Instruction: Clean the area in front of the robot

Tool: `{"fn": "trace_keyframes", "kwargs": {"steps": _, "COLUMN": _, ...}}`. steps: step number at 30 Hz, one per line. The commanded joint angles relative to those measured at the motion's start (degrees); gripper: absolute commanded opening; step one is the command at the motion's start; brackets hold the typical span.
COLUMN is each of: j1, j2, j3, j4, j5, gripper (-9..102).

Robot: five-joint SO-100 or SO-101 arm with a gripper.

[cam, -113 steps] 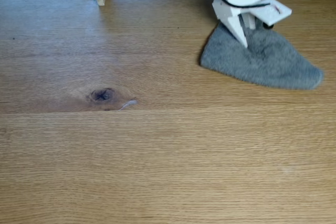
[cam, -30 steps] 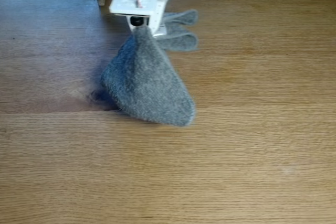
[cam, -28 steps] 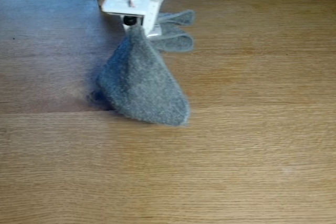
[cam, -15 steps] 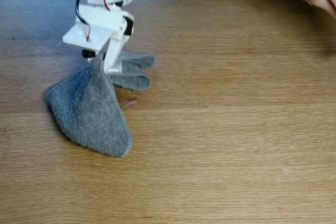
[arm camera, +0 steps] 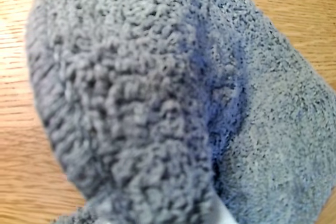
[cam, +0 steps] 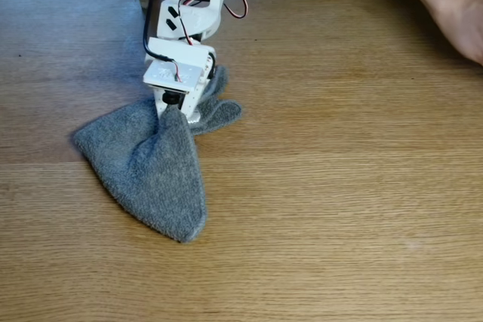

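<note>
Midway through wiping, the robot (cam: 185, 16) has its gripper (cam: 175, 111) clenched on the grey cloth (cam: 151, 164), spread left of the table's (cam: 339, 209) middle; the near and right stretches likely remain, and a hand (cam: 453, 5) intrudes at the far right corner.

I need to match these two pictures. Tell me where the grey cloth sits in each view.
Fixed view: the grey cloth lies left of centre on the wooden tabletop, bunched under the gripper and fanning toward the camera.
Wrist view: the cloth fills nearly the whole picture, close and partly blurred.
Shared landmark: the tabletop's oak grain beside the cloth.
</note>
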Motion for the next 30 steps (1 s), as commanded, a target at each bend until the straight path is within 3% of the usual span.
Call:
{"fn": "trace_keyframes", "kwargs": {"steps": 1, "j1": -4.7, "j2": 1.1, "j3": -2.1, "j4": -1.8, "j5": 2.1, "gripper": 0}}
{"fn": "trace_keyframes", "kwargs": {"steps": 5, "j1": -8.7, "j2": 2.9, "j3": -2.1, "j4": -0.7, "j5": 4.8, "gripper": 0}}
{"fn": "trace_keyframes", "kwargs": {"steps": 9, "j1": -10.5, "j2": -0.4, "j3": -3.2, "j4": -10.9, "j5": 1.1, "gripper": 0}}
{"fn": "trace_keyframes", "kwargs": {"steps": 12, "j1": -10.1, "j2": -6.8, "j3": -9.8, "j4": -12.2, "j5": -1.6, "gripper": 0}}
{"fn": "trace_keyframes", "kwargs": {"steps": 17, "j1": -7.6, "j2": -14.4, "j3": -29.1, "j4": 4.4, "j5": -0.5, "gripper": 0}}
{"fn": "trace_keyframes", "kwargs": {"steps": 22, "j1": -4.0, "j2": -21.5, "j3": -42.7, "j4": 10.5, "j5": -2.8, "gripper": 0}}
{"fn": "trace_keyframes", "kwargs": {"steps": 26, "j1": 1.4, "j2": -24.3, "j3": -45.2, "j4": 12.0, "j5": -5.1, "gripper": 0}}
{"fn": "trace_keyframes", "kwargs": {"steps": 30, "j1": 8.4, "j2": -22.6, "j3": -45.2, "j4": 21.4, "j5": -3.8, "gripper": 0}}
